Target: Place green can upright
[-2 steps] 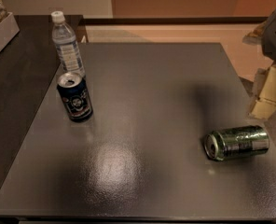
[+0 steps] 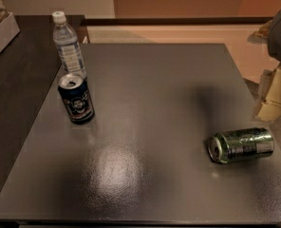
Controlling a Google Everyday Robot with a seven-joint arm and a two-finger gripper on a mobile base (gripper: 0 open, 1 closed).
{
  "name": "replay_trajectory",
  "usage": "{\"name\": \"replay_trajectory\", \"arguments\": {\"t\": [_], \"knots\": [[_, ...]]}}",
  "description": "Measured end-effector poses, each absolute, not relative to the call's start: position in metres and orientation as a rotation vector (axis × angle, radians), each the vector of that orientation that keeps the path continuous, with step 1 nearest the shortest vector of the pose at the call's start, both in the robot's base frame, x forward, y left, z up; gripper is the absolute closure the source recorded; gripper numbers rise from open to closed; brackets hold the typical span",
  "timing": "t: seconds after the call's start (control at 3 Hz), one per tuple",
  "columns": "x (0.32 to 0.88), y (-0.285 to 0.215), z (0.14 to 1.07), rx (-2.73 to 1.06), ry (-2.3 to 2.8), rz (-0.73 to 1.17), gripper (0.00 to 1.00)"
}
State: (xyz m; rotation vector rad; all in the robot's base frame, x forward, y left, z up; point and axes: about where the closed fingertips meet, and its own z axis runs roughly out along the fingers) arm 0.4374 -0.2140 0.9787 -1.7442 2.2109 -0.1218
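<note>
The green can (image 2: 241, 145) lies on its side near the right edge of the dark grey table (image 2: 150, 103), its silver top with the pull-tab opening facing left. My gripper (image 2: 272, 95) hangs at the right edge of the view, above and just right of the can, and is apart from it. It holds nothing that I can see.
A dark blue can (image 2: 76, 99) with a round white emblem stands upright at the left of the table. A clear water bottle (image 2: 69, 46) stands right behind it. A lower dark table (image 2: 17, 80) adjoins on the left, with a pale box (image 2: 0, 32) on it.
</note>
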Motion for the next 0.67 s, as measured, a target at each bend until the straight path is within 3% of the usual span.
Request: {"name": "replay_trajectory", "arguments": {"t": [0.67], "knots": [[0.419, -0.206, 0.961, -1.906, 2.104, -0.118, 0.0]]}}
